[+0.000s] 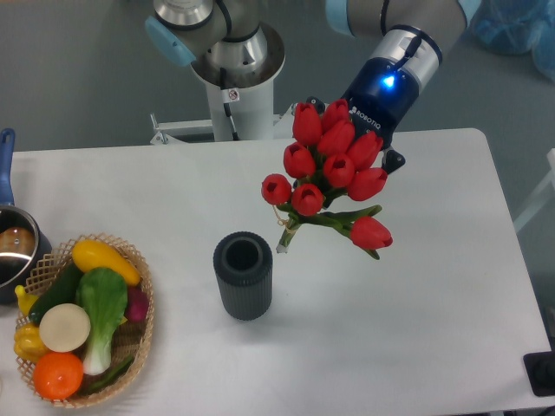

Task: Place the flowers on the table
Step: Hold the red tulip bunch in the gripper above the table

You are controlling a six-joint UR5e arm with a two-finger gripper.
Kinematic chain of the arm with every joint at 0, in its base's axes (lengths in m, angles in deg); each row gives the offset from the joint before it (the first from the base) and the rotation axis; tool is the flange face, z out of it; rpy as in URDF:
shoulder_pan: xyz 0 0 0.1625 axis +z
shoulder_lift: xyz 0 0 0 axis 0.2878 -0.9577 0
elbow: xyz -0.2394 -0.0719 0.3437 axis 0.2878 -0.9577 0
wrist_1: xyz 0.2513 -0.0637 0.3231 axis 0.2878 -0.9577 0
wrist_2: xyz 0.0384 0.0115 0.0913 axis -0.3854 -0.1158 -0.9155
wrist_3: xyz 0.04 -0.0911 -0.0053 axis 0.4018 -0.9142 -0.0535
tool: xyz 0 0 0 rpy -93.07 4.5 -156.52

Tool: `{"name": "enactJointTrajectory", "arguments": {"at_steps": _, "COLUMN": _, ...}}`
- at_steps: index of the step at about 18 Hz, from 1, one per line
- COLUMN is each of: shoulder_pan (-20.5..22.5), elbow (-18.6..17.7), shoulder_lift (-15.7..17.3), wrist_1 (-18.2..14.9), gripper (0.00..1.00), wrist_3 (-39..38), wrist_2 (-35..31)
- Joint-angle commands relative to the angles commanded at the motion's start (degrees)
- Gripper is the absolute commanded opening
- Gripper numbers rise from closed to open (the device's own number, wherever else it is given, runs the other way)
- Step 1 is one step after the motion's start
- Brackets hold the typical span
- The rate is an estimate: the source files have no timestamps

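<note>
The flowers (pixel 334 169), a tied bunch of red tulips with green stems and leaves, hang in the air above the white table (pixel 416 295). Their blooms point up and right, and the stem end (pixel 283 245) points down and left, just right of the vase. My gripper (pixel 381 165) comes in from the upper right and is shut on the bunch. Its fingers are mostly hidden behind the blooms; only a dark part shows at the right of them.
A dark grey ribbed vase (pixel 244 275) stands upright with nothing in it, just left of and below the stems. A wicker basket (pixel 147 325) of vegetables sits at the front left. A pot (pixel 13 247) is at the left edge. The robot base (pixel 234 78) stands behind the table.
</note>
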Motion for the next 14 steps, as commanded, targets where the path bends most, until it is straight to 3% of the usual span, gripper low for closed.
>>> {"name": "enactJointTrajectory", "arguments": {"at_steps": 10, "shoulder_pan": 1.1, "elbow": 0.1, "shoulder_lift": 0.2, "wrist_1": -0.1, "gripper": 0.45, "wrist_3": -0.2, "wrist_2": -0.3}}
{"name": "enactJointTrajectory", "arguments": {"at_steps": 14, "shoulder_pan": 0.9, "elbow": 0.8, "shoulder_lift": 0.6, "wrist_1": -0.1, "gripper": 0.45, "wrist_3": -0.4, "wrist_2": -4.9}}
